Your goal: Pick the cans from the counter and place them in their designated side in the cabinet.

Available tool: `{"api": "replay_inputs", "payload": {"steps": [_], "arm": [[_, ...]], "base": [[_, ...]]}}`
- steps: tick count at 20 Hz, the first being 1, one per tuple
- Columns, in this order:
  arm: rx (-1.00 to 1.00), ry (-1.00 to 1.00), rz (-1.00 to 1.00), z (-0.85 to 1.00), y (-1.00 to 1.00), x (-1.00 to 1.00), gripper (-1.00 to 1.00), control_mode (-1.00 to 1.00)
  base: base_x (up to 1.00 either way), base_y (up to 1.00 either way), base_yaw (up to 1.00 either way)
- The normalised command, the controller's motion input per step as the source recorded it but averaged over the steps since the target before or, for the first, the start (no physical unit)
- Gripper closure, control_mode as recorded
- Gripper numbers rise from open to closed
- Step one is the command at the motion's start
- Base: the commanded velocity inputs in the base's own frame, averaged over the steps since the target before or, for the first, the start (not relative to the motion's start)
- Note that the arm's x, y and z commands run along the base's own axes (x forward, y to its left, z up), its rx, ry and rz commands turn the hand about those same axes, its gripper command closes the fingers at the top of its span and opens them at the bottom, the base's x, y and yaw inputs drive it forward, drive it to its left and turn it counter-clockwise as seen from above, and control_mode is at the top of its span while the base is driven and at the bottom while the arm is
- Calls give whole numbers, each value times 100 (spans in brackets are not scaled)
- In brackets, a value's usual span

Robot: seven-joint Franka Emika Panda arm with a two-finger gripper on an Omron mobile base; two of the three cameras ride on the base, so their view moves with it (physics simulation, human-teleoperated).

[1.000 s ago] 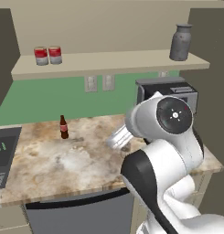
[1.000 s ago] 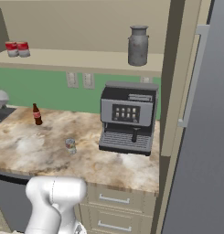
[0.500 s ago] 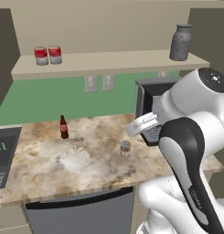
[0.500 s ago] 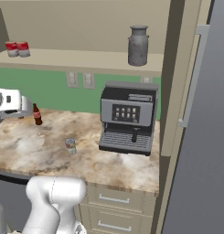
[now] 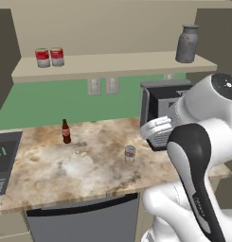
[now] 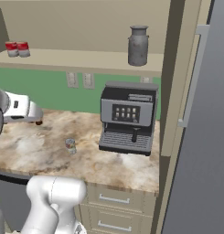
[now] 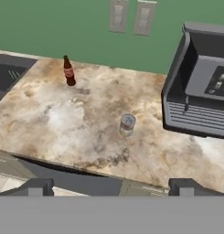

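Observation:
One can (image 5: 130, 154) with a greyish label and a red patch stands upright on the marbled counter (image 5: 89, 176), left of the coffee machine; it also shows as the can (image 6: 70, 146) and the can (image 7: 127, 124). Two red-and-white cans (image 5: 49, 57) sit side by side at the left end of the cabinet shelf (image 5: 117, 64), seen again as the cans (image 6: 17, 49). My gripper (image 7: 111, 187) is open and empty, hanging above the counter's front edge, short of the lone can. The white hand (image 5: 155, 128) hovers right of that can.
A slim brown bottle (image 5: 66, 131) stands at the counter's back left. A black coffee machine (image 6: 128, 118) fills the right part of the counter. A grey metal jug (image 5: 187, 43) sits on the shelf's right end. A dark appliance panel (image 5: 4, 160) lies at far left.
The arm has swung up and to the right, carrying the hand away from the counter's middle. The lone can, hidden before, is now uncovered. The jaws stayed open.

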Motion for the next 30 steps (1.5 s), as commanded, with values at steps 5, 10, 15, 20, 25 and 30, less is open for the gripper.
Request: {"api": "replay_inputs", "payload": {"steps": [5, 10, 15, 20, 25, 30], "arm": [[3, 11, -16, 0, -49, 0, -100, -100], [6, 11, -3, -1, -13, 19, -100, -100], [2, 6, 0, -4, -1, 31, -100, -100], [0, 1, 0, -17, -3, 18, -100, -100], [0, -2, 0, -25, 0, 22, -100, -100], [0, -4, 0, -19, 0, 19, -100, -100]], "base": [[0, 0, 0], [0, 0, 0], [0, 0, 0], [0, 0, 0], [0, 0, 0], [0, 0, 0]]}}
